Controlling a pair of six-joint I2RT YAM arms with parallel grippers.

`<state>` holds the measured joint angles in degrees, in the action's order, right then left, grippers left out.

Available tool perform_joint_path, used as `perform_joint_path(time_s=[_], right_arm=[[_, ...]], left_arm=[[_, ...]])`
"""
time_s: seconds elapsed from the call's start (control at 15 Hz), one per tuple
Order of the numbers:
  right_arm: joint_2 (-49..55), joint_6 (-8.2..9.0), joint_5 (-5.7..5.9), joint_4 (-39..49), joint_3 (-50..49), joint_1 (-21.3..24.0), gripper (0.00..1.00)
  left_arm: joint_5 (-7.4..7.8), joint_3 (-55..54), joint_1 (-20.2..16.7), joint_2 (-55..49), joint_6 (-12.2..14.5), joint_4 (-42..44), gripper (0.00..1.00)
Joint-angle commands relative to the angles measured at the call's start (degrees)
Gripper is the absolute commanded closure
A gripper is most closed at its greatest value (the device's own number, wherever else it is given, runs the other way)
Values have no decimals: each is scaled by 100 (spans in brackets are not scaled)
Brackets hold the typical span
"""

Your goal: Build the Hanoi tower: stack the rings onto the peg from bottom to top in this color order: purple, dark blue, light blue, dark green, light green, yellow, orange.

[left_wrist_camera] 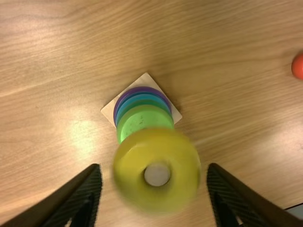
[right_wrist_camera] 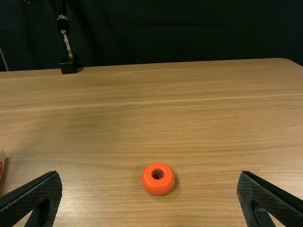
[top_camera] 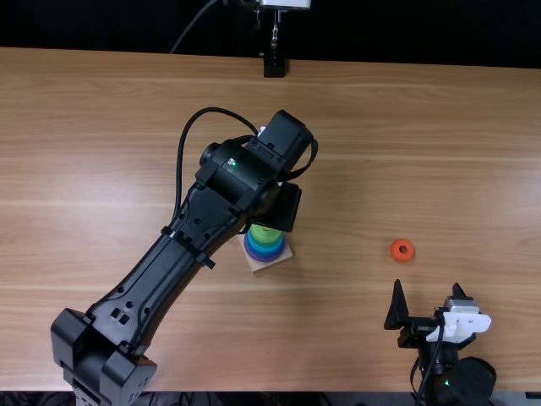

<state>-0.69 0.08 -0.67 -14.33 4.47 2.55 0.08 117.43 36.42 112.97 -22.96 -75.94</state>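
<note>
Your left gripper [left_wrist_camera: 154, 168] has its fingers slightly open around the peg [left_wrist_camera: 157, 174], gripping nothing; the yellow ring [left_wrist_camera: 157, 144] is on the peg (how snugly, you can't tell). Drift sideways while leaving and a finger could snag it, tipping the base [left_wrist_camera: 109, 111]. Well apart from the peg, your right gripper [right_wrist_camera: 149, 174] is wide and empty; an off-centre squeeze could send the orange ring [right_wrist_camera: 163, 186], likewise well away from the peg, rolling.

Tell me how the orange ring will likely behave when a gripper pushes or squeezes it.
The orange ring lies flat, hole upward, so a gentle push would probably slide it rather than roll it; set on its rounded side, it might roll. Its thick, smooth-looking wall suggests it stays stiff under a squeeze, though the shiny, bulging sides could slip if gripped off-center.
</note>
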Motion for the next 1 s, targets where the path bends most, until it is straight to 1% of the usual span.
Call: perform_joint_path(time_s=[0.0, 0.07, 0.13, 0.27, 0.4, 0.47, 0.6, 0.67, 0.8, 0.87, 0.93], right_arm=[[69, 3, -49, -388, -359, 18, 0], [69, 3, -49, -388, -359, 18, 0], [69, 3, -49, -388, -359, 18, 0], [69, 3, -49, -388, -359, 18, 0], [69, 3, -49, -388, -359, 18, 0], [69, 3, -49, -388, -359, 18, 0], [69, 3, -49, -388, -359, 18, 0], [69, 3, -49, -388, -359, 18, 0], [69, 3, -49, -388, -359, 18, 0], [69, 3, -49, -388, -359, 18, 0], [69, 3, -49, -388, -359, 18, 0]], left_arm=[[35, 167, 58, 120, -88, -31, 0], [161, 158, 58, 120, -88, -42, 0], [214, 167, 49, 120, -88, -42, 0], [214, 167, 31, 103, -77, 0, 0], [224, 167, -65, 85, -77, 127, 0], [224, 158, -188, 41, -66, 201, 0], [267, 87, -593, -91, -66, 465, 0], [309, -203, -760, -398, -56, 675, 0], [330, -844, -1208, -917, -35, 1382, 0], [414, -1187, -1454, -1198, -35, 1730, 0], [562, -1653, -1691, -1585, -14, 2078, 0]])
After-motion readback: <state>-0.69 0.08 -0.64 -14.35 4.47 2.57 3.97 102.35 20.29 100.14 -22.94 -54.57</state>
